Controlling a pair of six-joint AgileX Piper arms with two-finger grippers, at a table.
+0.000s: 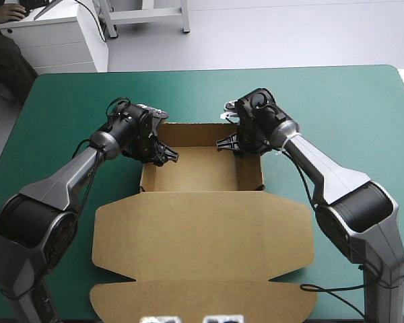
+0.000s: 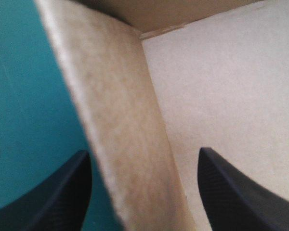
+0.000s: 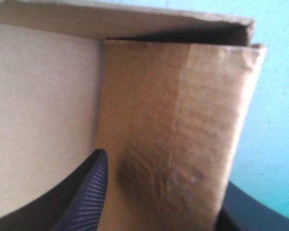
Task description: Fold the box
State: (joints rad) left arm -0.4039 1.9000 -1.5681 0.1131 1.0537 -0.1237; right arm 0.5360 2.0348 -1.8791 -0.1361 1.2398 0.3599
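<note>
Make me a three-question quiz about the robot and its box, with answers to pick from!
1. Where does the box's lid lie?
A: flat, toward the table's near edge. B: toward the far edge. C: folded over the box.
2. What colour is the table cover?
A: red. B: teal-green. C: yellow.
3. How is the left end effector?
A: shut on the lid. B: lifted far above the table. C: open, astride the box's left wall.
Answers: 1 A, the high view shows it spread flat nearest the robot. 2 B, it surrounds the box. 3 C, one finger is inside the box, one outside.
</note>
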